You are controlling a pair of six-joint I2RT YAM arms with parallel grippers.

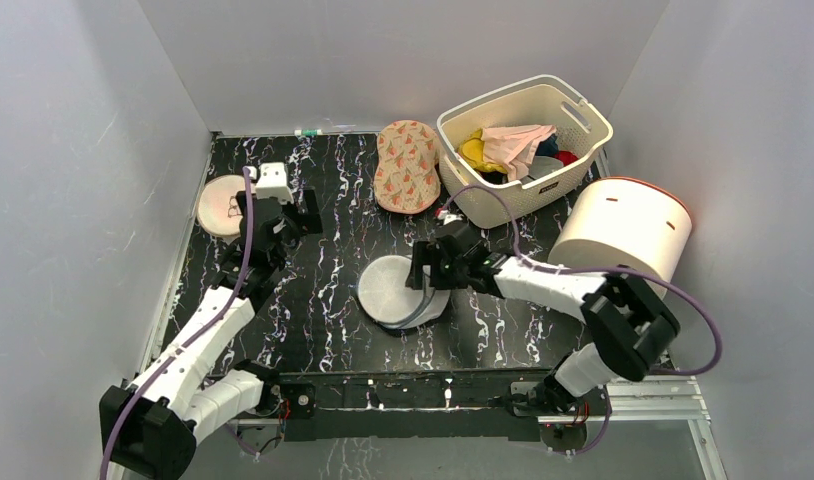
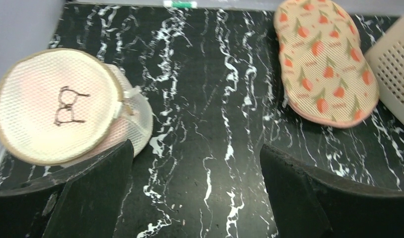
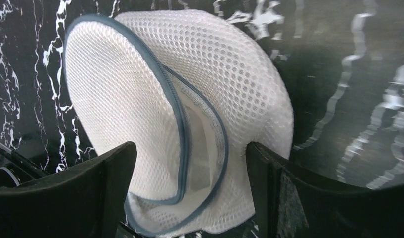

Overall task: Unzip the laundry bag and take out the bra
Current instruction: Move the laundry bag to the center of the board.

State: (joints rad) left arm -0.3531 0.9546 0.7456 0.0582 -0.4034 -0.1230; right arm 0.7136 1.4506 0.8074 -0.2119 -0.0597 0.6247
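The laundry bag (image 1: 395, 290), round white mesh with a grey-blue zip rim, lies at the middle of the black marbled table. In the right wrist view the laundry bag (image 3: 140, 99) stands tilted, its lid parted from the body along the zip, with only pale fabric in the gap. No bra shows. My right gripper (image 1: 430, 272) is open, and in its own view the right gripper (image 3: 190, 193) has its jaws on either side of the bag's near edge, the right finger (image 3: 269, 188) touching the mesh. My left gripper (image 1: 280, 207) is open and empty over bare table (image 2: 197, 188).
A round cream bag with a black eyeglasses drawing (image 1: 221, 205) (image 2: 56, 106) lies at the far left. A peach floral padded piece (image 1: 408, 165) (image 2: 324, 62) lies at the back. A cream slotted basket (image 1: 453, 135) holds clothes. A white drum (image 1: 623, 235) stands at the right.
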